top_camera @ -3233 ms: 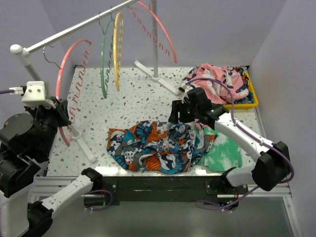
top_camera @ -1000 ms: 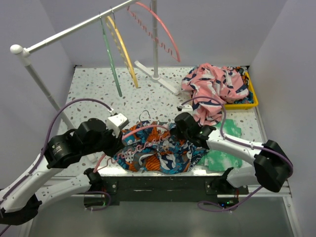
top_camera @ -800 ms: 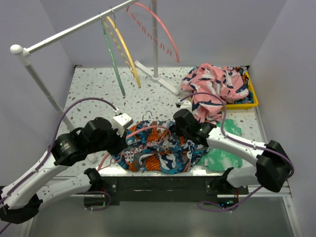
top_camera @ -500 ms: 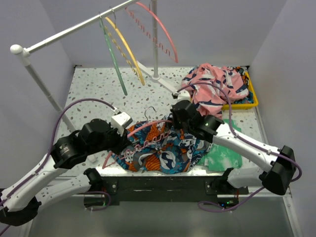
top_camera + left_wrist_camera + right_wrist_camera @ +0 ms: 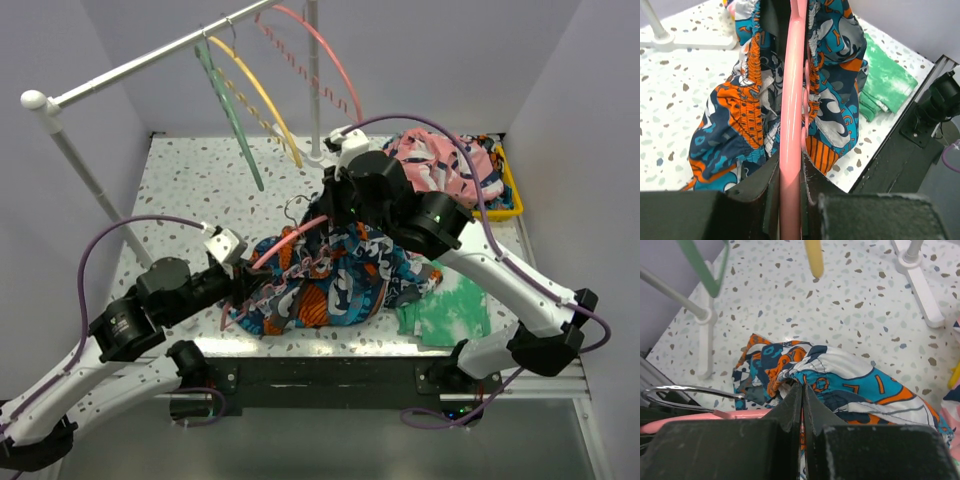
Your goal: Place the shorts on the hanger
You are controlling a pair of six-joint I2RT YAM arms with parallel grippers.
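The teal, navy, orange and white shorts (image 5: pixel 335 275) are lifted at their upper edge, with the rest trailing on the table. My right gripper (image 5: pixel 338 212) is shut on a pinch of their fabric; in the right wrist view the gripper (image 5: pixel 802 386) holds the shorts (image 5: pixel 850 375) at a gathered edge. The pink hanger (image 5: pixel 290 240) runs under the raised cloth, its metal hook (image 5: pixel 685 390) beside my right fingers. My left gripper (image 5: pixel 240 285) is shut on the hanger's pink bar (image 5: pixel 791 125), with shorts (image 5: pixel 740 100) draped on both sides of it.
A rail (image 5: pixel 150 55) carries a green hanger (image 5: pixel 232 115), a yellow hanger (image 5: pixel 265 100) and another pink one (image 5: pixel 320 60). A pink patterned garment (image 5: pixel 450 165) fills the yellow bin (image 5: pixel 512 190) at back right. Green tie-dye cloth (image 5: pixel 445 310) lies near the front edge.
My right gripper closed on the shorts and rose toward the back, lifting their edge. The left arm slid the pink hanger forward beneath the raised cloth.
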